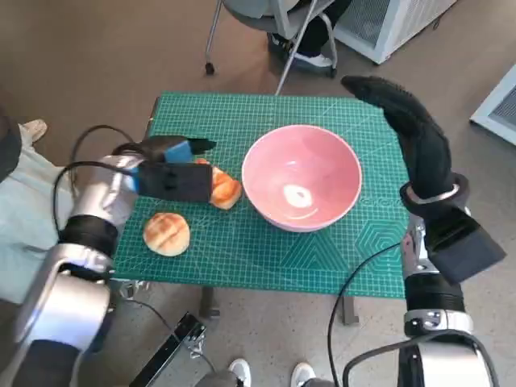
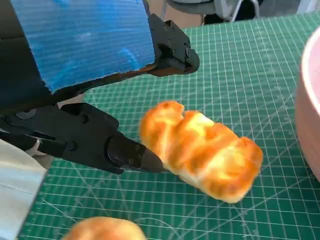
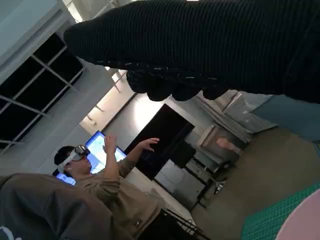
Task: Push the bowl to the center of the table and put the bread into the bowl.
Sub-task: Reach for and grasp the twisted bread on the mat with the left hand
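Note:
The pink bowl (image 1: pixel 302 177) stands empty on the green mat, right of the middle; its rim (image 2: pixel 311 100) also shows in the left wrist view. A long golden bread (image 1: pixel 225 190) lies just left of the bowl. My left hand (image 1: pixel 172 172) is at the bread's left end with its fingers spread around it. One black fingertip (image 2: pixel 135 157) touches the bread (image 2: pixel 202 151); the other finger (image 2: pixel 172 50) stays above it, apart. The bread rests on the mat. My right hand (image 1: pixel 413 133) hangs raised beside the bowl's right side, fingers stretched out, holding nothing.
A second, round bun (image 1: pixel 166 234) lies near the mat's front left, close under my left forearm. The table (image 1: pixel 363 242) is small. A chair (image 1: pixel 282 24) stands behind it. A person wearing a headset (image 3: pixel 100 185) shows in the right wrist view.

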